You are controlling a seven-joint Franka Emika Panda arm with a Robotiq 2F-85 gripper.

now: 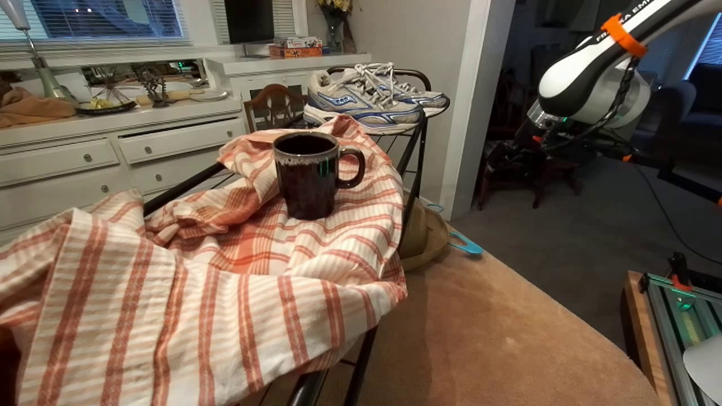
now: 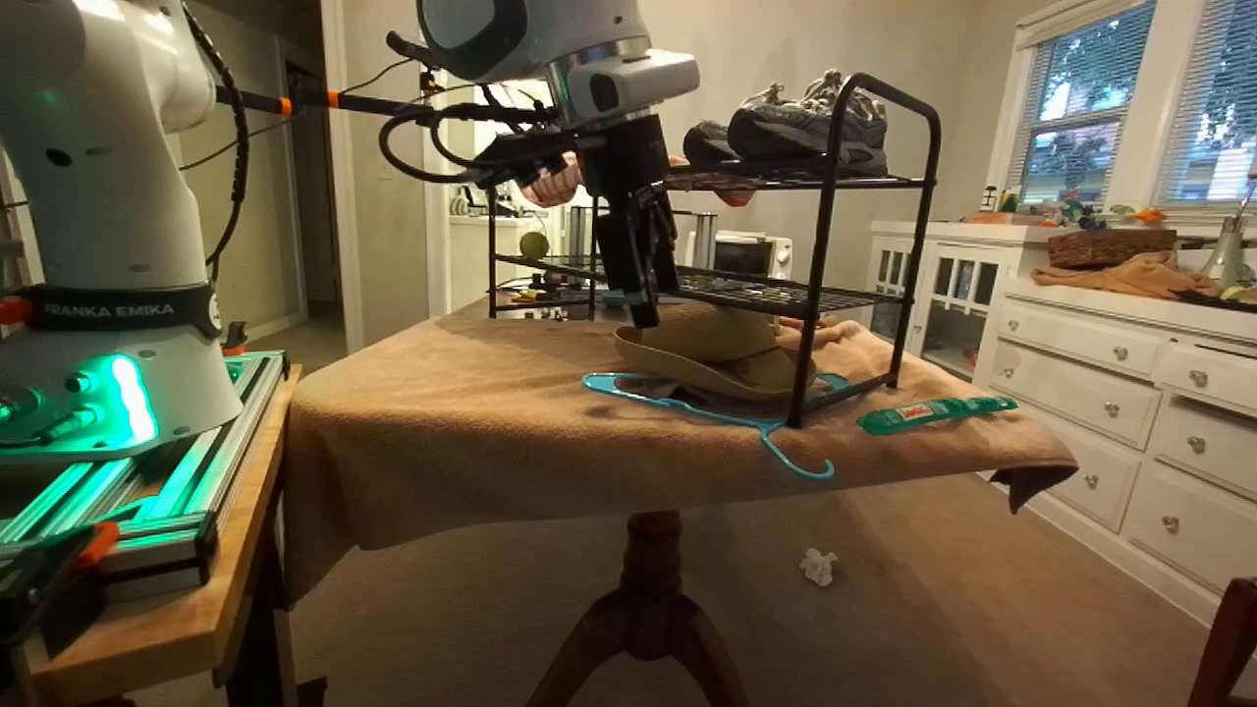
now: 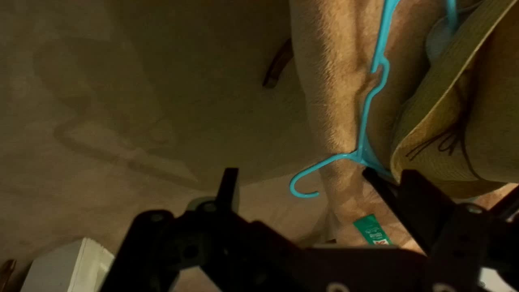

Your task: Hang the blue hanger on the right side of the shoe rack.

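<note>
Blue hanger on tan cloth nr shoe rack; tool abv, spread

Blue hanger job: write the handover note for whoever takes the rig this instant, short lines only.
Gripper: open, in the air, holding nothing.
Blue hanger: lying on the tan cloth, hook jutting past the cloth's edge in the wrist view; the hat hides part of it.
Shoe rack: upright over the hat, near feet on that cloth.
Done: nothing yet; the hanger is neither gripped nor hung.
Left: grip the hanger, probably ease it clear of the hat, lift it, hang it on the rack's right side.
</note>
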